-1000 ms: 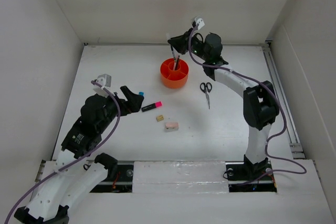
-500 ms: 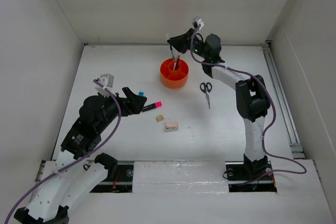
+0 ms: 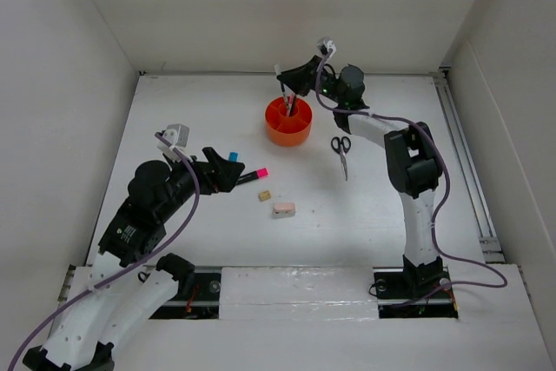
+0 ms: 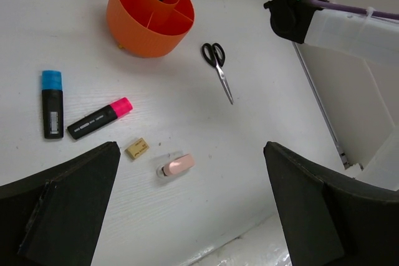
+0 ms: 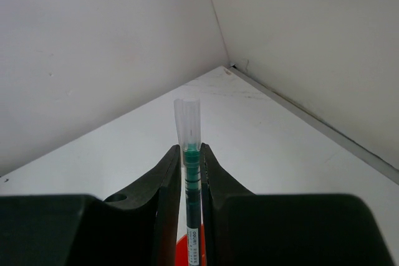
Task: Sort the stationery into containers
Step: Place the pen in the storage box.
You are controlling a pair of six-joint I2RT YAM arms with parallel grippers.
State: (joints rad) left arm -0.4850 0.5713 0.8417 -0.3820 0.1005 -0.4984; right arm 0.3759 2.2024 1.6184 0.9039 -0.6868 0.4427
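One risk: letting go of pen [image 5: 189, 124], pinched tight in right gripper [image 5: 191, 154], while tilted, tipping it over organiser [image 3: 287, 135] rim; left gripper [image 3: 230, 170] gaping wide, holding nothing

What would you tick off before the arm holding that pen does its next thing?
1. Right gripper gripping the pen: ok, shut on it.
2. Pen above the orange organiser: ok.
3. Pen tip inside a compartment: cannot tell.
4. Left gripper open, holding nothing: ok.
5. Everything sorted: not ok; scissors, blue-capped highlighter, pink-capped highlighter, tan eraser and pinkish eraser lie outside.
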